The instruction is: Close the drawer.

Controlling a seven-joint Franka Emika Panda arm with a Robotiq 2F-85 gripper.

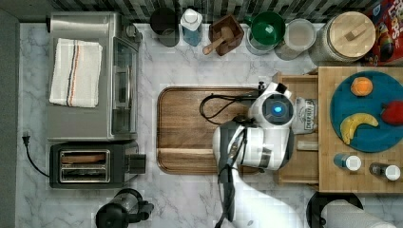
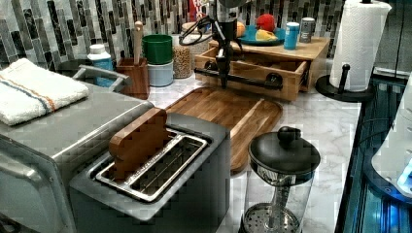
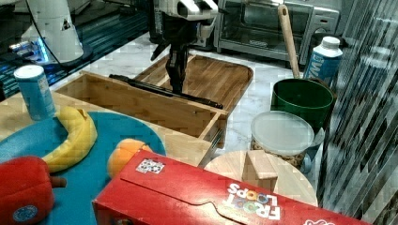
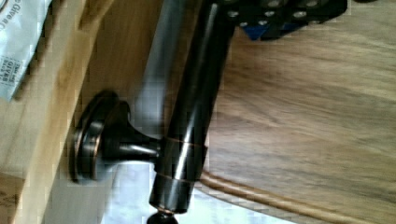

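1. Your drawer (image 3: 141,105) stands pulled out from under the butcher-block top (image 1: 332,180), its front facing the brown tray (image 1: 190,128) on the marble counter (image 1: 190,71).
2. The gripper (image 2: 223,80) hangs at the dark handle bar (image 2: 243,80), about mid-length in the left view. Its fingers are closed at the bar.
3. Risk: if you push off-centre on the bar, the box may skew on its runners and jam.
4. Risk: a packet (image 1: 304,114) lies inside; if it stands proud of the walls, it could snag under the top as the drawer goes in.
5. Risk: pressing downward rather than level could make the fingers slide off the round bar.
6. Its long axis runs along the bar, up-down in the top view; the open front points to the top view's left, so closing travels toward the top view's right.
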